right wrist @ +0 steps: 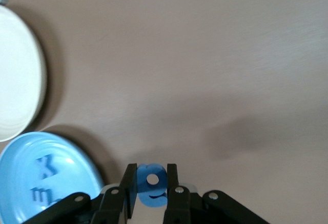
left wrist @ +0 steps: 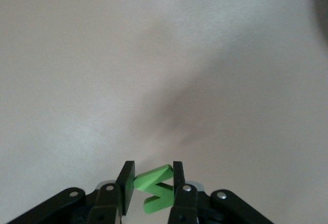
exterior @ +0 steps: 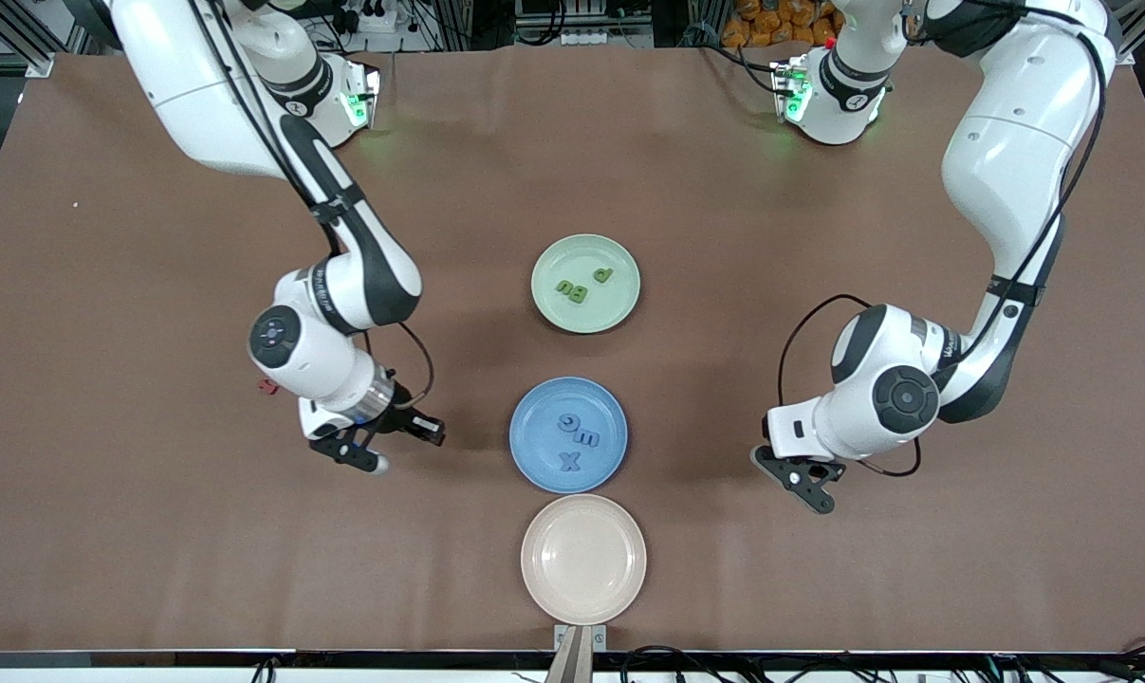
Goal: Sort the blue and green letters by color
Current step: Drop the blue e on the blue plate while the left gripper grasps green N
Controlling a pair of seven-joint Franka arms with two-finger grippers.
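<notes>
Three plates sit in a row down the middle of the table (exterior: pixel 155 569). The green plate (exterior: pixel 619 261), farthest from the front camera, carries three olive green letters (exterior: pixel 581 286): a P, a B and a u, lying flat and close together. The blue plate (exterior: pixel 534 465) next to it holds three medium blue letters (exterior: pixel 579 438), an e, an m and an X, in a loose line across its middle; the X and m also show in the right wrist view. Nearest the camera is a pale cream plate (exterior: pixel 583 560). The left gripper (left wrist: pixel 151 189) hangs over bare table toward the left arm's end, level with the blue plate, its fingers pinching a bright green N (left wrist: pixel 154 189) on edge, the zigzag piece standing between the pads. The right gripper (right wrist: pixel 151 187) hangs over the table just beside the blue plate toward the right arm's end, fingers pressed on a blue letter (right wrist: pixel 152 185), whose round hole shows between them. A small dark red piece (exterior: pixel 267 386) lies on the table by the right arm's wrist.
</notes>
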